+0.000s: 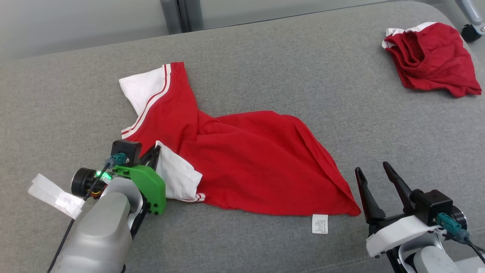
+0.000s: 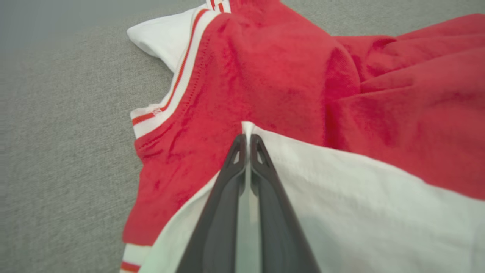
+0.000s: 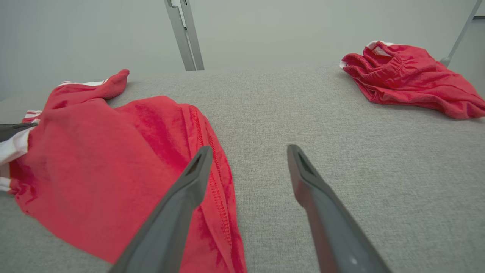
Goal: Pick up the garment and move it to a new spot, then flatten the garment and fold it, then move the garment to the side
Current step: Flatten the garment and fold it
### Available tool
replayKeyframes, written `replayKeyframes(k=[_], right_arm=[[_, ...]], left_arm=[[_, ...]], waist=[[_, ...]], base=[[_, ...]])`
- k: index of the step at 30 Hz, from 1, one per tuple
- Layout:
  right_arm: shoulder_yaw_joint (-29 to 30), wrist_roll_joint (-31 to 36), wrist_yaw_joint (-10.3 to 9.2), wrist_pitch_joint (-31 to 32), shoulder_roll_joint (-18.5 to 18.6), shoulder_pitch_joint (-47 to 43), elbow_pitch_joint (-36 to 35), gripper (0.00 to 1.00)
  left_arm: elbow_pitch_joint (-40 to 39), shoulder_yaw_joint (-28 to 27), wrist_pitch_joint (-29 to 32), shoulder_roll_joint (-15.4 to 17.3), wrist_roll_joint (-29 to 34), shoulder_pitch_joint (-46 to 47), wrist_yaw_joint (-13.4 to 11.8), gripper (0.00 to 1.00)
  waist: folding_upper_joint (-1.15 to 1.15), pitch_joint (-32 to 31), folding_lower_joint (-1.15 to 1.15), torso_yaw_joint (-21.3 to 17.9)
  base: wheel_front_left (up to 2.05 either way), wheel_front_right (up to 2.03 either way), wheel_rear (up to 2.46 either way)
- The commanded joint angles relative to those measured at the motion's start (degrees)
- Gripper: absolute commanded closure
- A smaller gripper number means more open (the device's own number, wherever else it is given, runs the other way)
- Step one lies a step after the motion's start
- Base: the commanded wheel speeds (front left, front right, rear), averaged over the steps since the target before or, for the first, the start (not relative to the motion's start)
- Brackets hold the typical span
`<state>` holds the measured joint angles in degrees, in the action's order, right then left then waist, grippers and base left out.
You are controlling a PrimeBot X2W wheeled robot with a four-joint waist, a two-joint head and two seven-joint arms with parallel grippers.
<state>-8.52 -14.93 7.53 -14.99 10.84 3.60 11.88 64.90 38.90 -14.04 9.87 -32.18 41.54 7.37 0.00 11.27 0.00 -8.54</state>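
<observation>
White sleeve (image 2: 341, 197) pinched tight in left hand (image 2: 246, 138).

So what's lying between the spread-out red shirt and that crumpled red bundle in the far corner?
Nothing: just bare grey cushion between the red shirt and the red bundle, plain in the head view.

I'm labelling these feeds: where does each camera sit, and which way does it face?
Head: on the head, facing forward-down at the shirt on the grey surface; left gripper and right gripper show.
Left wrist: along its shut fingers, which pinch the white sleeve.
Right wrist: along its open fingers, across the surface toward the other red garment.
Shared: all show the shirt.
</observation>
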Motion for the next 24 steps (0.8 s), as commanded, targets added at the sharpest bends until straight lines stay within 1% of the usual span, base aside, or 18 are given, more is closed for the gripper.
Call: replayKeyframes(k=[1,6,8,10,14,19,22,24], right_arm=[[0.12,0.21,-0.10,-0.26,0.02,0.27,0.11,0.00],[0.59,0.50,-0.10,-0.26,-0.27,-1.03,0.23,0.00],[0.83,0.53,-0.10,-0.26,-0.43,-1.42,0.22,0.00],[0.91,0.61,-0.10,-0.26,-0.60,-1.98,0.16,0.00],[0.92,0.78,-0.10,-0.26,-1.07,-2.99,0.07,0.00],[1.38,1.00,-0.10,-0.26,-1.56,-4.15,0.02,0.00],[1.28,1.00,-0.10,-0.26,-1.57,-4.73,0.08,0.00],[1.25,1.12,-0.10,-0.26,-1.58,-4.75,0.17,0.00]], left_arm=[[-0.34,0.25,-0.38,0.50,-0.29,0.75,0.13,1.00],[-2.54,0.26,-1.14,1.11,-0.63,0.91,0.13,1.00],[-5.46,-0.94,-1.25,2.06,-0.23,0.37,0.06,1.00],[-9.31,-2.60,-1.09,2.88,0.24,-1.76,-0.56,1.00],[-18.33,-6.07,-1.11,4.98,2.04,-7.73,-2.12,1.00],[-28.61,-8.87,-1.12,7.03,3.70,-18.52,-4.53,1.00],[-32.71,-9.75,-1.13,7.45,4.18,-24.28,-5.39,1.00],[-34.92,-10.34,-1.14,6.89,3.61,-27.82,-6.01,1.00]], waist=[[0.00,-0.29,0.00,0.41],[0.00,-1.76,0.00,2.15],[0.00,-2.48,0.00,3.07],[0.00,-3.33,0.00,4.12],[0.00,-4.94,0.00,6.29],[0.00,-6.17,0.00,8.90],[0.00,-6.47,0.00,10.07],[0.00,-6.68,0.00,10.56]], base=[[0.00,0.00,0.00],[0.00,0.00,0.00],[0.00,0.00,0.00],[0.00,0.00,0.00],[0.00,0.00,0.00],[0.00,0.00,0.00],[0.00,0.00,0.00],[0.00,0.00,0.00]])
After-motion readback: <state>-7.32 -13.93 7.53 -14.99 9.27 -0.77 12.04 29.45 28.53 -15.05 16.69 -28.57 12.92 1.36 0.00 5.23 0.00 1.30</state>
